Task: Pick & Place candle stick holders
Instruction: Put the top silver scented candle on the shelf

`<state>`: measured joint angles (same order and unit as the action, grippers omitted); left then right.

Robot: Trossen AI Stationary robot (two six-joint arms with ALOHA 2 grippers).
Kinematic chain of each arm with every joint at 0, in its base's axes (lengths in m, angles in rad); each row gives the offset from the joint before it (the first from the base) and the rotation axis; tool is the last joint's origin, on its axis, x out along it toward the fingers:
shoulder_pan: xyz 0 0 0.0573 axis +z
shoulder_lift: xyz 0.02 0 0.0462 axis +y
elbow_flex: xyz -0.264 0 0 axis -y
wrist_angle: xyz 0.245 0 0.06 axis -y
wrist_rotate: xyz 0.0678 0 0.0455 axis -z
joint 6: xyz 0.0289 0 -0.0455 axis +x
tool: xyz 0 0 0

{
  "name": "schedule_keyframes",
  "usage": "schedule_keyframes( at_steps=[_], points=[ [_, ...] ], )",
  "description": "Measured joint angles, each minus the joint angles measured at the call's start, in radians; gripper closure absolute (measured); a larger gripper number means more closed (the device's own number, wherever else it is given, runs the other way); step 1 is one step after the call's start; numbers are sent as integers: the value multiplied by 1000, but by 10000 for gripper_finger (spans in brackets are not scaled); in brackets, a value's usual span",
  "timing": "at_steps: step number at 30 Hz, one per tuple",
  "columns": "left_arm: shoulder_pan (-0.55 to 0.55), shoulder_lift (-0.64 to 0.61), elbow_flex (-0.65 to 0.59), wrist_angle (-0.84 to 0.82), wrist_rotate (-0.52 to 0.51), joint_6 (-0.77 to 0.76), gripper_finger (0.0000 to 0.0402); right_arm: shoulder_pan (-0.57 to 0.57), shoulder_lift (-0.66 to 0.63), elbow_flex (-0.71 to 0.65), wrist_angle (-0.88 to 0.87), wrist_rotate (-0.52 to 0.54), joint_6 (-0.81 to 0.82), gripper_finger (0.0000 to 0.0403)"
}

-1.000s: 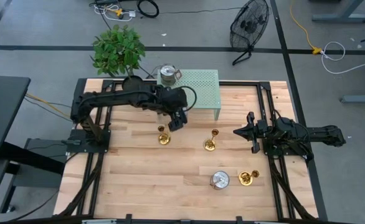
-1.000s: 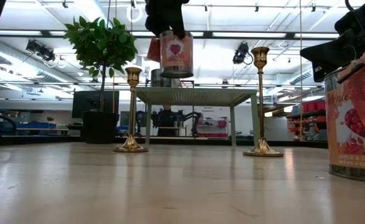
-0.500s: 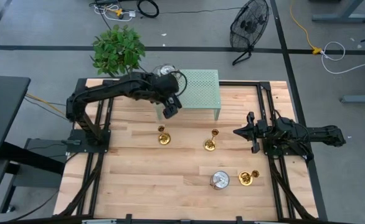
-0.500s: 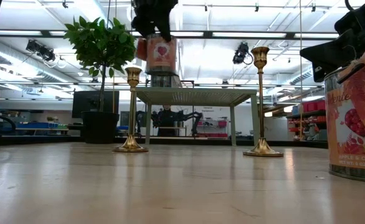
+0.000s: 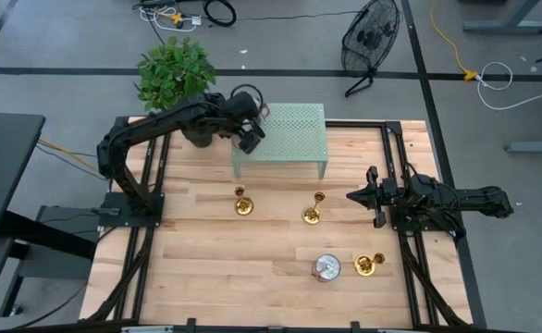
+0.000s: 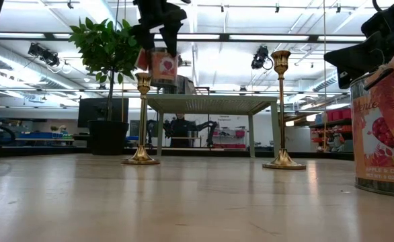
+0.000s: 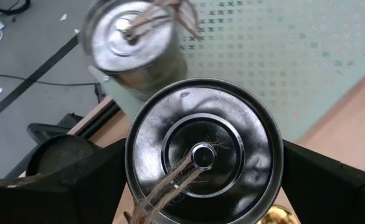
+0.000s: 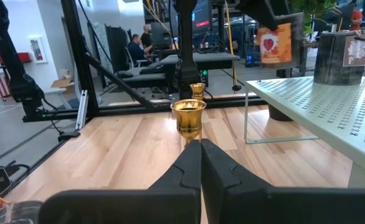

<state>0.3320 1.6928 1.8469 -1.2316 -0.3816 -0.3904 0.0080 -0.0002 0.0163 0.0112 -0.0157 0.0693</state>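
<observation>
Three gold candle stick holders stand upright on their round bases on the wooden table: one left of centre (image 5: pixel 242 202), one at centre (image 5: pixel 314 211), one near the front right (image 5: pixel 367 265). My left gripper (image 5: pixel 250 137) is shut on a silver-lidded tin (image 7: pixel 204 155) with a red label (image 6: pixel 160 67), over the left end of the green perforated shelf (image 5: pixel 294 129). A second tin (image 7: pixel 132 43) stands on the shelf's far left corner. My right gripper (image 5: pixel 354 196) is shut and empty, well above the table right of the centre holder (image 8: pixel 189 115). My left gripper pinches the tin by its round side wall just under the lid (image 7: pixel 131 163), one finger (image 7: pixel 95 180) on each opposite side. The fingers come from above, pointing down. The tin hangs upright, lid up, lifted clear above the shelf.
A third silver-lidded tin (image 5: pixel 326 268) stands on the table beside the front right holder. A potted plant (image 5: pixel 174 72) stands beyond the table's far left corner. Black frame rails (image 5: pixel 396 166) run along both sides of the table.
My left gripper has carried the tin toward the table's far edge and a little to the left, from above the table near the left holder to over the shelf's left end. The tin has stayed upright in the hold.
</observation>
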Motion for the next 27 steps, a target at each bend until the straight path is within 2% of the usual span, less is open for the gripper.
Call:
schedule_keyframes(
  at_steps=[10, 15, 27],
  points=[
    [15, 0, -21, 15, -27, -45, 28, 0, 0, 0, 0, 0, 0, 400],
    [22, 2, -57, 28, 0, -71, 28, 0, 0, 0, -1, 0, 0, 400],
    [40, 4, -57, 119, 19, -70, 28, 0, 0, 0, -1, 0, 0, 400]
  ],
)
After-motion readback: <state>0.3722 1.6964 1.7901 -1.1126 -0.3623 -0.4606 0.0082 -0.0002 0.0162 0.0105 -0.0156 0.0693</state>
